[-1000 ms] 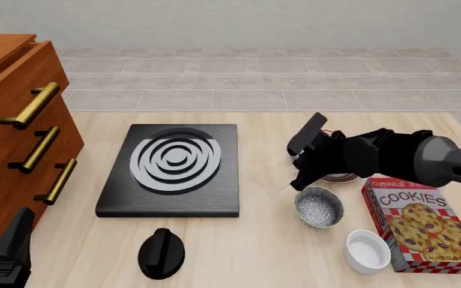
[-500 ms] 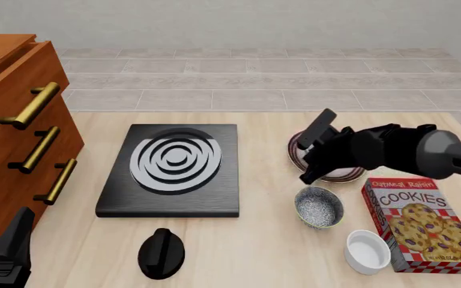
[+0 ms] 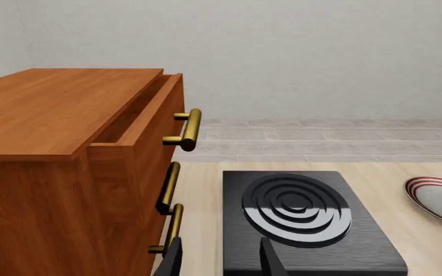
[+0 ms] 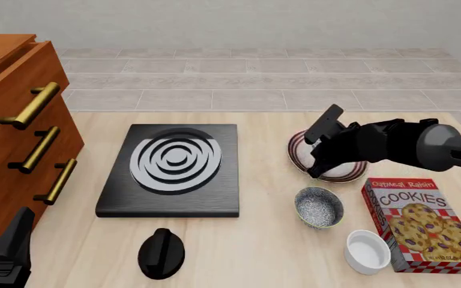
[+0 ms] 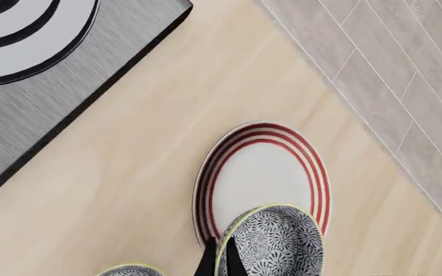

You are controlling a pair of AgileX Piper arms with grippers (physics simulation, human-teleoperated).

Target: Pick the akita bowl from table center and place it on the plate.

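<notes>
The right wrist view shows my right gripper (image 5: 219, 262) shut on the rim of the akita bowl (image 5: 276, 244), a small grey-white speckled bowl. The bowl hangs over the near part of the plate (image 5: 261, 175), which is white with red rim stripes. From the front, the right gripper (image 4: 319, 163) and arm cover most of the plate (image 4: 296, 153), and the held bowl is hidden behind them. My left gripper (image 3: 221, 261) is open and holds nothing. It sits low at the near left (image 4: 10, 243), beside the cabinet.
A second speckled bowl (image 4: 319, 207) sits on the table just in front of the plate. Near the right edge are a plain white bowl (image 4: 367, 252) and a cookies box (image 4: 422, 223). A black stove plate (image 4: 174, 169), a black knob (image 4: 161, 252) and a wooden cabinet (image 4: 18, 138) fill the left.
My right arm has carried the speckled bowl back and to the right, from beside the plate's left edge to over the plate. The left arm has not moved.
</notes>
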